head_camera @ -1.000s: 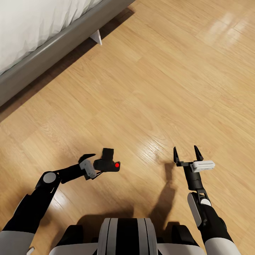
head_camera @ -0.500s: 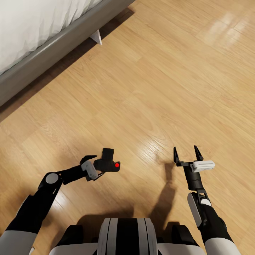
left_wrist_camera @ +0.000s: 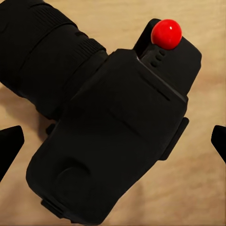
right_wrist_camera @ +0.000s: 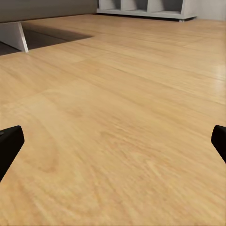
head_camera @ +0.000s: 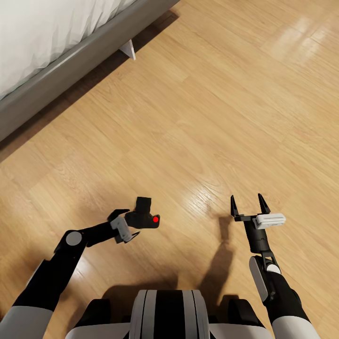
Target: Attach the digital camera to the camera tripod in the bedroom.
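Observation:
The digital camera (head_camera: 143,217), black with a round red button, lies on the wood floor in front of my left side. My left gripper (head_camera: 130,223) is open just behind it, its fingers on either side of the camera's near end. In the left wrist view the camera (left_wrist_camera: 110,136) sits close up between the two black fingertips (left_wrist_camera: 10,143), which stand apart from it at both sides. My right gripper (head_camera: 246,200) is open over bare floor to the right, holding nothing, and looks the same in its wrist view (right_wrist_camera: 113,141). The camera tripod is out of view.
A grey bed frame (head_camera: 70,61) with a white mattress crosses the top left, with a white bed foot (head_camera: 128,48) under it. A low white shelf unit (right_wrist_camera: 146,6) stands far across the floor. Light wood planks (head_camera: 226,117) stretch ahead and right.
My left arm has moved a little to the right, bringing the open gripper closer to the camera. The camera and the right arm have stayed put.

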### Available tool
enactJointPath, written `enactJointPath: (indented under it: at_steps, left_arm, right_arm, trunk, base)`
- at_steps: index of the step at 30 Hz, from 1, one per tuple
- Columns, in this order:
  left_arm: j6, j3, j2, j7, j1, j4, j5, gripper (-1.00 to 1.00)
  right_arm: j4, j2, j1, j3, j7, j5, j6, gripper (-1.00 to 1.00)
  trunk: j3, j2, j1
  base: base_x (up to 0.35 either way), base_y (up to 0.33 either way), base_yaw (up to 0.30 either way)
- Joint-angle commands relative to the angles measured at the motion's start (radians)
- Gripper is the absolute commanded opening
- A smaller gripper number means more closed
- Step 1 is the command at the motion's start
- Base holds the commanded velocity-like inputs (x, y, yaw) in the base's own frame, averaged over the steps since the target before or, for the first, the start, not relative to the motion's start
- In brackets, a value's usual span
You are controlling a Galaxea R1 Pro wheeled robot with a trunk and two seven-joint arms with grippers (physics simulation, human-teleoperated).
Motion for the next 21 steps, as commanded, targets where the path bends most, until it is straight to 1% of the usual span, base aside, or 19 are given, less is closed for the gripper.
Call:
enactJointPath:
  at_steps: [1, 11, 21]
  left_arm:
    - [0.002, -0.001, -0.001, -0.002, 0.000, 0.000, -0.008, 1.00]
    - [-0.007, -0.001, -0.009, -0.002, 0.000, 0.010, -0.019, 1.00]
    - [-0.012, 0.000, -0.008, -0.001, 0.000, 0.023, -0.022, 1.00]
  right_arm:
    - [0.001, 0.000, 0.000, -0.001, 0.010, -0.010, -0.001, 1.00]
    - [0.001, 0.000, -0.001, -0.001, 0.010, -0.010, -0.001, 1.00]
    - [0.001, 0.000, -0.001, -0.001, 0.010, -0.010, -0.001, 1.00]
  trunk:
    - [0.000, 0.000, 0.000]
    - [0.000, 0.000, 0.000]
    - [0.000, 0.000, 0.000]
  base:
    - [0.000, 0.000, 0.000]
    - [0.000, 0.000, 0.000]
    - [0.000, 0.000, 0.000]
